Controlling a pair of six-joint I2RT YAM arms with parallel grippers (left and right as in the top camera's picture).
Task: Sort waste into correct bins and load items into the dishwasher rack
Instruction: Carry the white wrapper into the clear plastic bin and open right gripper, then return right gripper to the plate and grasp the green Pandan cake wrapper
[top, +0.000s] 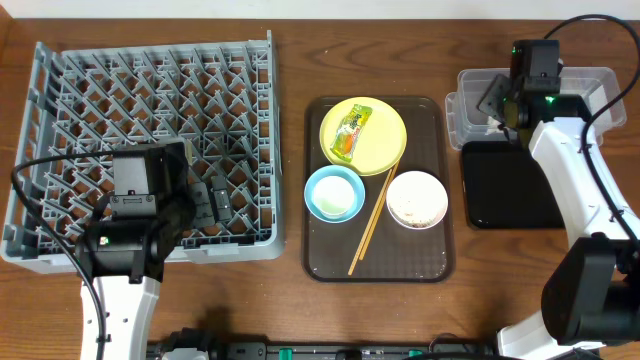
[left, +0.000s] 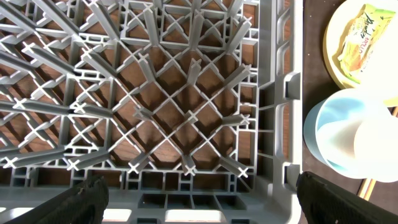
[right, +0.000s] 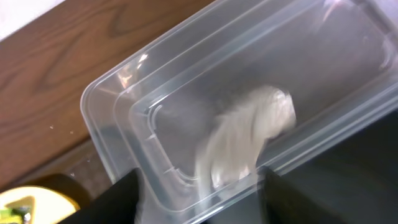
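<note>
White paper scrap (right: 249, 137), a blur inside the clear tub (right: 124, 106), shows below the right gripper (right: 199, 193). Its jaws stand well apart and appear to grip nothing, though whether the scrap is at rest on the tub floor cannot be told. The step in hand looks to be the waste sort, with the paper going into the clear tub and the black tub (top: 510, 190) just beside it. Across the table the left gripper (left: 199, 202) hovers over the rack (left: 186, 112), jaws spread wide and empty. On the tray (top: 320, 250) between the arms sit the wrapper (top: 351, 133), lying on the plate (top: 385, 150), the blue bowl (top: 333, 192), the white bowl (top: 417, 198) with what looks like rice, and the chopsticks (top: 368, 225) slanting down from the plate's edge. Next, by this reading, the right arm should lift clear of the tub and reach for the wrapper, a thin, slick thing best pinched by one edge without dragging the plate.
</note>
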